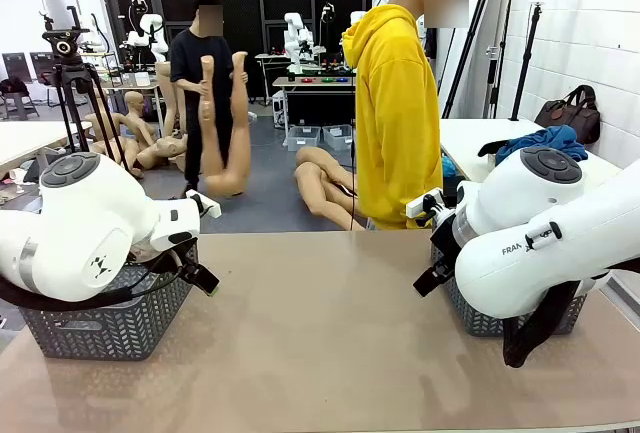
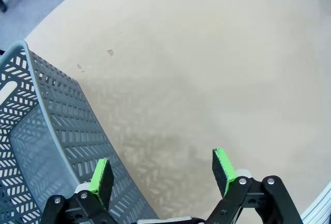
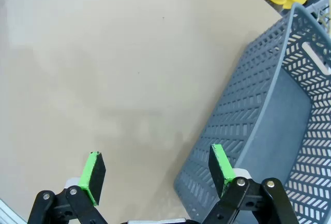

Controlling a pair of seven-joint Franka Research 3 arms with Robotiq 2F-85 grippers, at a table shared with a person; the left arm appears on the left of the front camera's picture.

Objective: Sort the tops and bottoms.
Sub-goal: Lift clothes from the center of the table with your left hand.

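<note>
Table [image 1: 330, 333]: a tan top with a long bare stretch down its middle.
Left basket [image 1: 110, 328]: grey slotted plastic standing at the table's left end. In the left wrist view its curved wall [image 2: 67, 125] rises from the table top.
Right basket [image 1: 480, 321]: the same grey kind, at the table's right end and mostly hidden behind the arm. In the right wrist view its wall [image 3: 258, 115] meets the table top.
Left arm [image 1: 90, 228]: bent over the table's left end, above the left basket.
Left gripper [image 2: 163, 169]: jaws spread wide with nothing between the green pads [image 2: 102, 176]. It hangs over the table just outside the left basket's wall.
Right arm [image 1: 540, 238]: folded over the table's right end, in front of the right basket.
Right gripper [image 3: 156, 169]: jaws wide apart and empty, over the table just beside the right basket's wall.
Person [image 1: 398, 113]: in a yellow hooded sweatshirt, standing at the table's far edge, right of its middle.
Blue garment [image 1: 545, 140]: a crumpled heap on a white side table [image 1: 470, 138] beyond the table's far right corner. I cannot tell which kind of garment it is.
</note>
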